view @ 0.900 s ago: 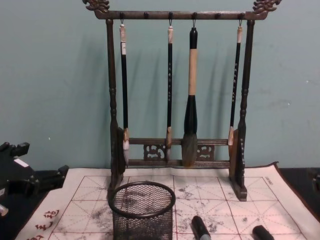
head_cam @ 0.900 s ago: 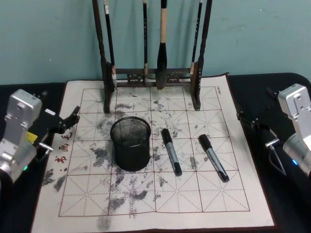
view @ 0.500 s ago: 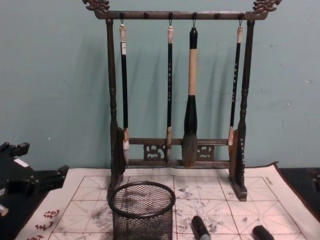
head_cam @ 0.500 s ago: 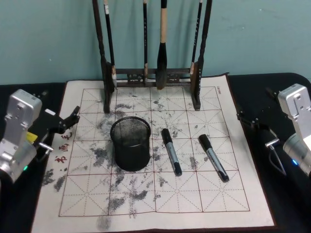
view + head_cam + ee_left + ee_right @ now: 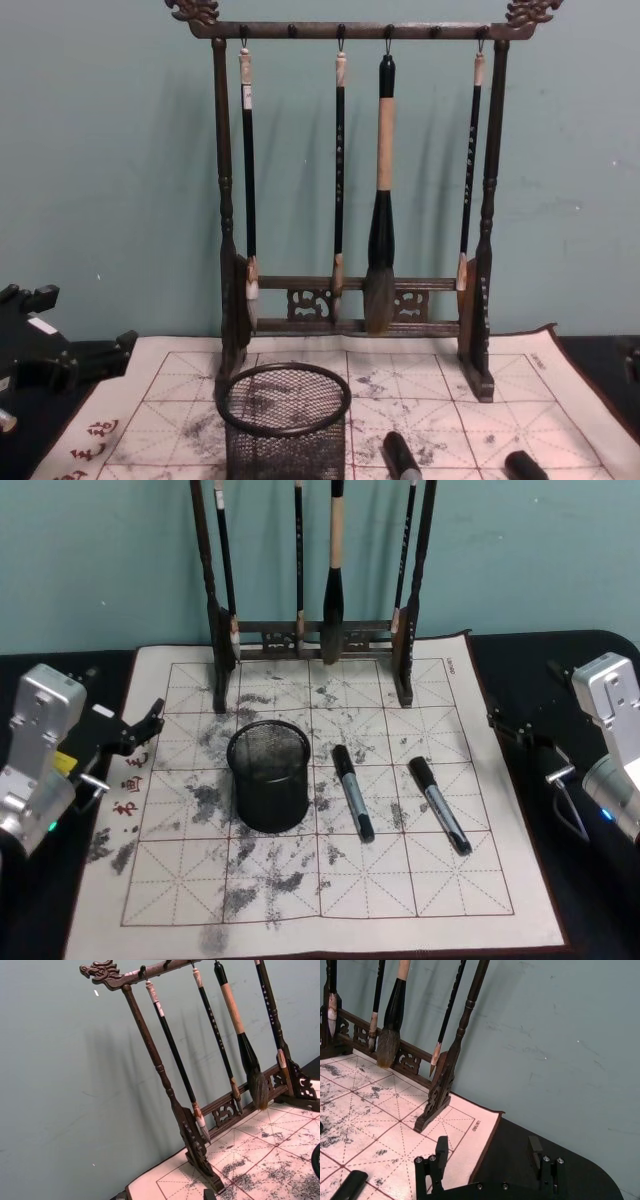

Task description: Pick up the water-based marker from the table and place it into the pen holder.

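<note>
Two black markers lie on the ink-stained practice mat (image 5: 180, 880): one marker (image 5: 352, 792) just right of the pen holder, the other marker (image 5: 438, 805) farther right. Their caps show at the bottom of the chest view (image 5: 400, 455) (image 5: 525, 466). The pen holder (image 5: 268, 775), a round black wire-mesh cup (image 5: 285, 420), stands upright at the mat's middle with nothing inside. My left gripper (image 5: 125, 690) hovers open at the mat's left edge, also seen as the left gripper (image 5: 90, 318) low in the chest view. My right gripper (image 5: 487, 1149) is open off the mat's right edge (image 5: 522, 695).
A tall dark wooden brush rack (image 5: 310, 640) with several hanging brushes (image 5: 380, 200) stands at the back of the mat, against a teal wall. The black tabletop (image 5: 560, 650) shows on both sides of the mat.
</note>
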